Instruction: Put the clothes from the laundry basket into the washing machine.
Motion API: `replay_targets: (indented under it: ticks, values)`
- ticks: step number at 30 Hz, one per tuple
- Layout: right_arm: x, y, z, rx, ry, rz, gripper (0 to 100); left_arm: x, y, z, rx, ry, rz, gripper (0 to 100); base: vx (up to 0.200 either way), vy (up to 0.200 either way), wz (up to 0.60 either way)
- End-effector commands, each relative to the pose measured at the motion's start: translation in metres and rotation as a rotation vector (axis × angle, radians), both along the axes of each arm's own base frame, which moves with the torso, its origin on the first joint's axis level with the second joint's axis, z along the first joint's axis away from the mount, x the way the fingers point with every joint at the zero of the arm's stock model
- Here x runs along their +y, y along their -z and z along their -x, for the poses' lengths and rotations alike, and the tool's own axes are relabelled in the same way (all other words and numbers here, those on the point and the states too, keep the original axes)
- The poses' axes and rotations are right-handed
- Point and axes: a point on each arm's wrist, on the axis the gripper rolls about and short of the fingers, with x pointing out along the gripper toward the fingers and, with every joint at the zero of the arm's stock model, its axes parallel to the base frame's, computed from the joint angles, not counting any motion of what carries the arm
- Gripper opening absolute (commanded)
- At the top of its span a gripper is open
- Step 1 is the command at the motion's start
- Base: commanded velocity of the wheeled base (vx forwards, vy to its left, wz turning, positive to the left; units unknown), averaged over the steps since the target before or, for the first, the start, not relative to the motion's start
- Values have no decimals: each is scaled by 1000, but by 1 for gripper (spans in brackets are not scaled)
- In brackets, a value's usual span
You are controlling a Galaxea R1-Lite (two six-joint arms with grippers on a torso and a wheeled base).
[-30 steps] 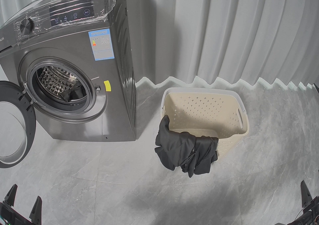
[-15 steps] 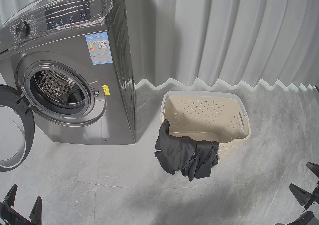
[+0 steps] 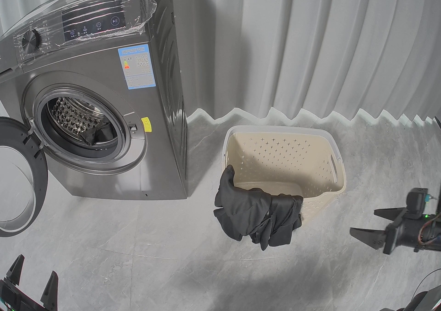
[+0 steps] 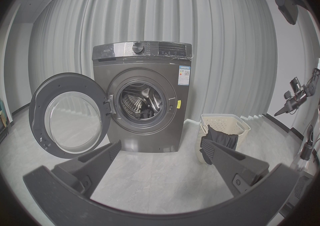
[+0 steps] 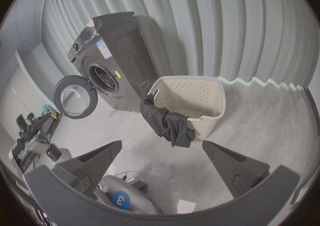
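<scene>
Moving the right tool (image 3: 363, 221), spread open, toward the laundry basket (image 3: 275, 129). Means probably reaching next for the clothes (image 3: 257, 211) on its rim.

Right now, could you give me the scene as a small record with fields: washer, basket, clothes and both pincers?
washer: grey front loader, left of the basket
door: swung wide open
drum: holds a dark cloth
basket: cream, standing on the floor
garment: dark, draped over the basket's near rim, hanging mostly outside
left pincer: open, empty, low in front of the washer
right pincer: open, empty, right of the basket, apart from it
</scene>
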Motion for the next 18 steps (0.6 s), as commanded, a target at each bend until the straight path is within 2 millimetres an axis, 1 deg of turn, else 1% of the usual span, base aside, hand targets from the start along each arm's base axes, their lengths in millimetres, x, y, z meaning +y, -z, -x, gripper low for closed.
replay_targets:
  ticks: [1,2,3,4,6,7,9,14,18]
  values:
    - [65,57,-59,186,59,37,100,0,5,0,1,0,0,100,0,0,0]
    - [69,63,-65,184,66,45,100,0,5,0,1,0,1,100,0,0,0]
    - [70,64,-66,182,65,46,100,0,5,0,1,0,1,100,0,0,0]
    - [75,71,-73,179,64,47,100,0,5,0,1,0,1,100,0,0,0]
    - [78,77,-80,181,66,50,100,0,5,0,1,0,1,100,0,0,0]
    - [81,81,-89,183,75,58,100,0,5,0,2,0,1,100,0,0,0]
    - [84,85,-98,185,83,60,100,0,5,0,2,0,1,100,0,0,0]
    - [88,96,-106,215,87,78,100,0,5,0,1,0,1,100,0,0,0]
    - [94,108,-116,242,97,83,100,0,5,0,2,0,1,100,0,0,0]
